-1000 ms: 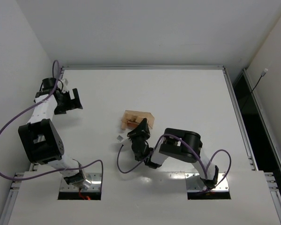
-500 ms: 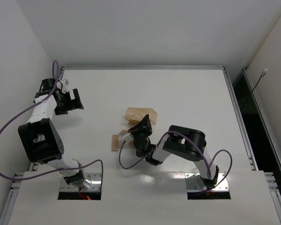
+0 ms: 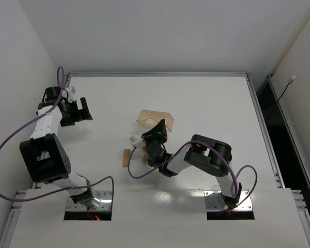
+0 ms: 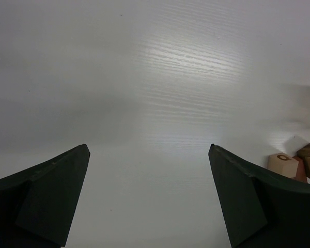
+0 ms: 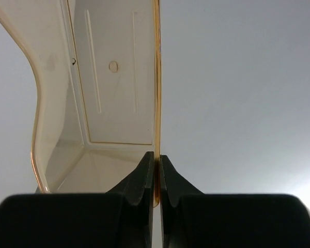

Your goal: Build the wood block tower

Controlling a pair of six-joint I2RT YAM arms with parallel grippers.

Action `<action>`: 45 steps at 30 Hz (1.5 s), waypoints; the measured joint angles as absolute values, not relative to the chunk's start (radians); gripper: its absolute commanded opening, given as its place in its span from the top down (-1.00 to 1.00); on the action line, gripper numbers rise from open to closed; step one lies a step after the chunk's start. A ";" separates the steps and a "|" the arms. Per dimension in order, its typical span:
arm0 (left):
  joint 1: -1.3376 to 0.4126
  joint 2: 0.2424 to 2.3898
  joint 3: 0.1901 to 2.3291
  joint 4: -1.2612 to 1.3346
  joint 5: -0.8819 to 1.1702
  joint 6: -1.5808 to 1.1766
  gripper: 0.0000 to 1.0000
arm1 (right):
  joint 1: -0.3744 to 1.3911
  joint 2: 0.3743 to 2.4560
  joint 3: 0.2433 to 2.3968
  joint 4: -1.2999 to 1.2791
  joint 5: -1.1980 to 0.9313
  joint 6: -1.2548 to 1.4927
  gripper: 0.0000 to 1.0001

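Observation:
My right gripper [image 3: 158, 132] is shut on the side wall of the translucent orange tray [image 3: 153, 118] and holds it tipped at the table's middle. In the right wrist view the tray [image 5: 113, 82] looks empty, its wall pinched at my gripper [image 5: 156, 161]. Wood blocks lie loose on the table left of that gripper: a tan bar [image 3: 126, 157], a pale block [image 3: 134, 139] and a reddish one [image 3: 144, 159], partly hidden by the arm. No tower shows. My left gripper [image 3: 77, 110] is open and empty at the far left; its wrist view [image 4: 150, 206] catches a few blocks [image 4: 287, 164] at the right edge.
The white table [image 3: 206, 103] has a raised metal rim. The right arm's purple cable [image 3: 144, 173] lies just in front of the blocks. The left arm [image 3: 44, 155] stands along the left edge.
My right gripper has tipped the tray and shifted it slightly away from me. The blocks that were in it have spilled onto the table in front of it. The left arm has not moved.

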State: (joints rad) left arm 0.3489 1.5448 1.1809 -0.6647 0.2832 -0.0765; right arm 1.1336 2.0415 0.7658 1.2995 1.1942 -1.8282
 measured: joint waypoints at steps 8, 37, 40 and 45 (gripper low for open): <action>0.349 1.523 1.180 -0.664 0.292 -0.080 -1.00 | 1.121 1.990 0.863 1.291 1.250 -1.765 1.00; 0.348 1.503 1.278 -0.739 0.335 -0.027 -1.00 | 0.463 1.961 1.800 -0.894 0.076 -0.068 1.00; 0.348 1.503 1.278 -0.739 0.355 -0.024 -1.00 | 0.312 1.985 1.843 -0.906 -0.008 -0.052 1.00; 0.348 1.503 1.270 -0.733 0.392 -0.018 -1.00 | 0.100 2.038 1.902 -0.915 -0.077 -0.052 1.00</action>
